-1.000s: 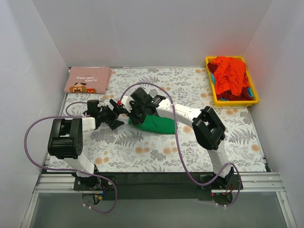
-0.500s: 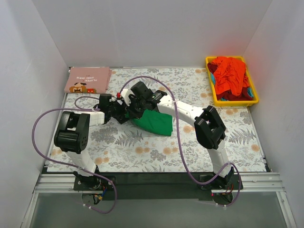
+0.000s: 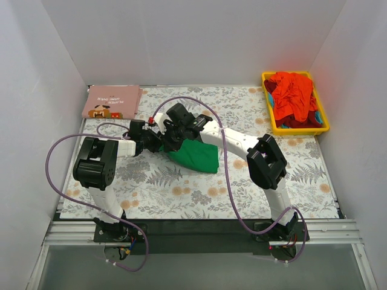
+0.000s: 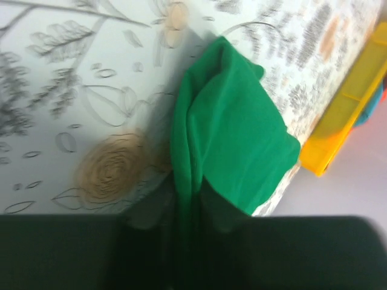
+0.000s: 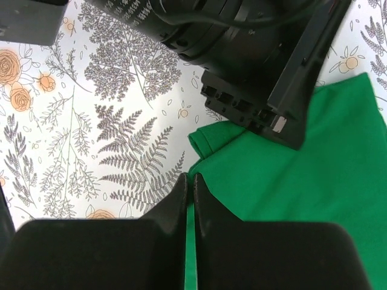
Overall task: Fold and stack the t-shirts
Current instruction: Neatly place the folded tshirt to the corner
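Top view first: both arms meet mid-table at the green t-shirt (image 3: 199,156). The left gripper (image 3: 158,144) and right gripper (image 3: 171,143) sit just beside each other at its left tip, the cloth spreading away to the right of the fingers. Well off to their right, in the back corner, the yellow bin (image 3: 299,131) is heaped full with red-orange t-shirts (image 3: 291,92), a scrap of teal cloth at its right side. Back and to the left of the fingers, the folded pink t-shirt (image 3: 112,101) lies flat on the floral table covering (image 3: 181,193).

Over to the left wrist: its blurred dark fingers (image 4: 142,211) are clamped on a bunched fold of the green shirt, which runs out ahead of them and fans wider. The bin's yellow wall shows far ahead, to the right.

Right wrist now: the fingers (image 5: 175,202) are pressed together, a thin sliver of green pinched between them. The shirt spreads to their right, and the left gripper's black body is just ahead.
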Tool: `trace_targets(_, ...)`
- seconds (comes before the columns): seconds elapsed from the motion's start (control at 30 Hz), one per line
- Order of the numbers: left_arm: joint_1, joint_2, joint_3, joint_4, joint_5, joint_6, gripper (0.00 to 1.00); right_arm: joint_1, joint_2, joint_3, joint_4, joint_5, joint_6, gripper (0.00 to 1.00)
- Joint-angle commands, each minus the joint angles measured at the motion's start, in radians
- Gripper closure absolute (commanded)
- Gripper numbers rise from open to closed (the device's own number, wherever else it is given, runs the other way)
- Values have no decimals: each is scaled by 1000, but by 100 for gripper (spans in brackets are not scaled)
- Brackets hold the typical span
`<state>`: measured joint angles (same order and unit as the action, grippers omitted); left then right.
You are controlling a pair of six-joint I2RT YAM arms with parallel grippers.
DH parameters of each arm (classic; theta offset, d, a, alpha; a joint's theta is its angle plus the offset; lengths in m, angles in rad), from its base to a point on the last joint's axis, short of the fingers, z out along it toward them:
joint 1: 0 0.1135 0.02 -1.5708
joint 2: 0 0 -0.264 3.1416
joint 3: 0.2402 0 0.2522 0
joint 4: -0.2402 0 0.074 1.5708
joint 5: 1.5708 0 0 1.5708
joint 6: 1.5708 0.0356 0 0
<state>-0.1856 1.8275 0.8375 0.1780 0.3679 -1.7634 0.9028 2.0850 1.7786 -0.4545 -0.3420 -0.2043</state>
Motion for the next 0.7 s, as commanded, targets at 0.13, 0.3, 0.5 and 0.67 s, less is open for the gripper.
trace_targets(0.13,-8,-14,142,-207,-133,171,100,-8,-39,12,17,-55,32,62)
trace_targets(0.3,-3,-1,264,-330,-228,385,100,-60,-147,-82,25,-78,40,24)
trace_targets(0.5,15,78,491,-436,-285,619,100,-162,-311,-248,33,-117,28,2)
trace_targets(0.67,46,190,742,-518,-305,819,100,-222,-426,-364,27,-112,5,2)
